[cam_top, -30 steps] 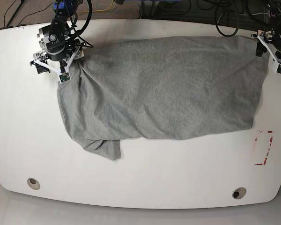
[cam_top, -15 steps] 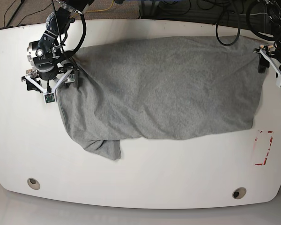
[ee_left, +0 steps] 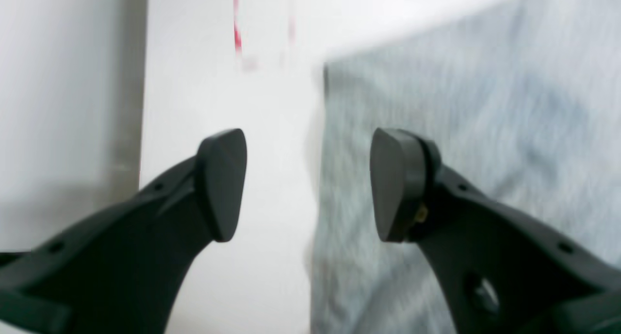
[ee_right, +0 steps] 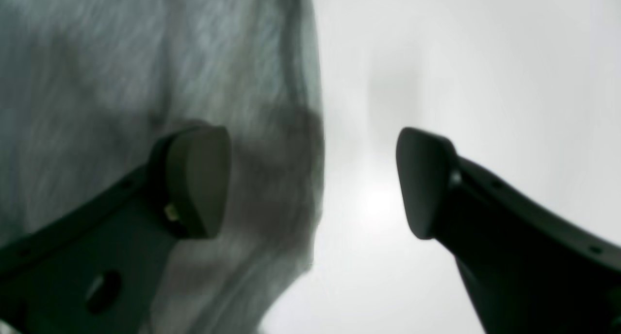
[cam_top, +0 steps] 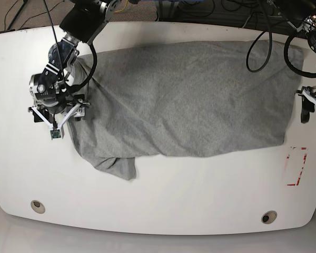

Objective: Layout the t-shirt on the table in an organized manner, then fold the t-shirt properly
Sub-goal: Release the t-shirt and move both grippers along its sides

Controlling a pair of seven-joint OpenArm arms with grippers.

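The grey t-shirt [cam_top: 184,100] lies spread across the white table [cam_top: 174,190], its lower left part bunched into a folded flap [cam_top: 118,166]. My right gripper [cam_top: 56,116] hovers at the shirt's left edge, open and empty. In the right wrist view one fingertip [ee_right: 199,178] is over the t-shirt [ee_right: 121,81] and the other over bare table [ee_right: 485,81]. At the shirt's right edge my left gripper [cam_top: 313,108] also stands open and empty. In the left wrist view it [ee_left: 305,183] straddles the hem of the t-shirt [ee_left: 461,106].
A red-lined rectangular mark [cam_top: 296,166] sits on the table at the front right and also shows as the red mark [ee_left: 237,33]. Two round grommet holes [cam_top: 37,205] [cam_top: 268,216] lie near the front edge. Cables hang behind the table's far edge.
Both grippers have moved from the shirt's far corners toward the front along its side edges, staying open. The shirt has not moved.
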